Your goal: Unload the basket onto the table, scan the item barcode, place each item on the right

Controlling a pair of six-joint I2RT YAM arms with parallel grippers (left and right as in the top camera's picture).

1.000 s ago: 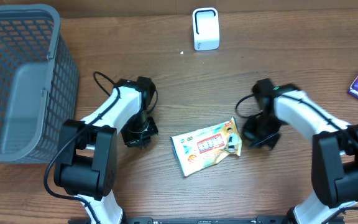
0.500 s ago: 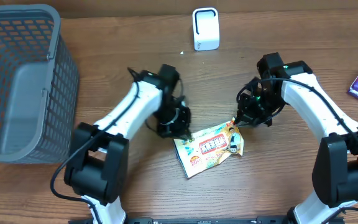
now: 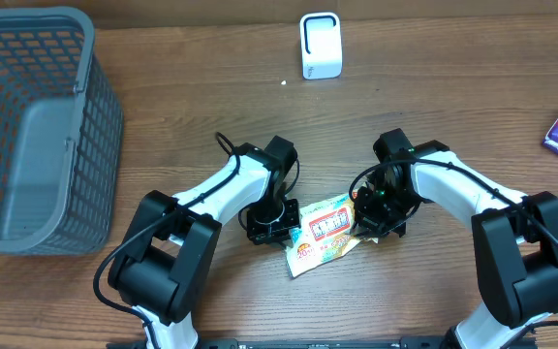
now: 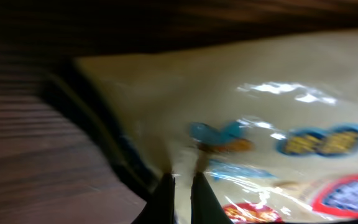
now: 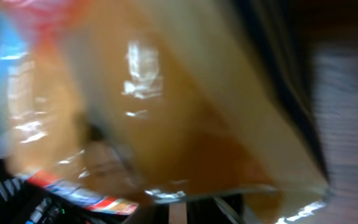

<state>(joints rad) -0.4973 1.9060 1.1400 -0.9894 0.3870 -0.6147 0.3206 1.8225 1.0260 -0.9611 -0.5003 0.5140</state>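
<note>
find the snack packet [image 3: 323, 231] flat on the wooden table [image 3: 434, 107], printed face up, squeezed between the two grippers and well apart from the white barcode scanner [image 3: 320, 46] at the far edge. read the left gripper [image 4: 181, 186] as pinched together, tips right at the packet's left edge, nothing visibly between them. cannot tell the opening of the right gripper [image 3: 372, 215] from the blurred right wrist view, nor any hold on the film. judge the step in hand as securing a hold for the lift. pin the left edge lightly, spread the right side just enough to take the thin edge rather than the puffed middle, and close gently against slipping and crumpling. look for the barcode face before turning it toward the scanner's window.
</note>
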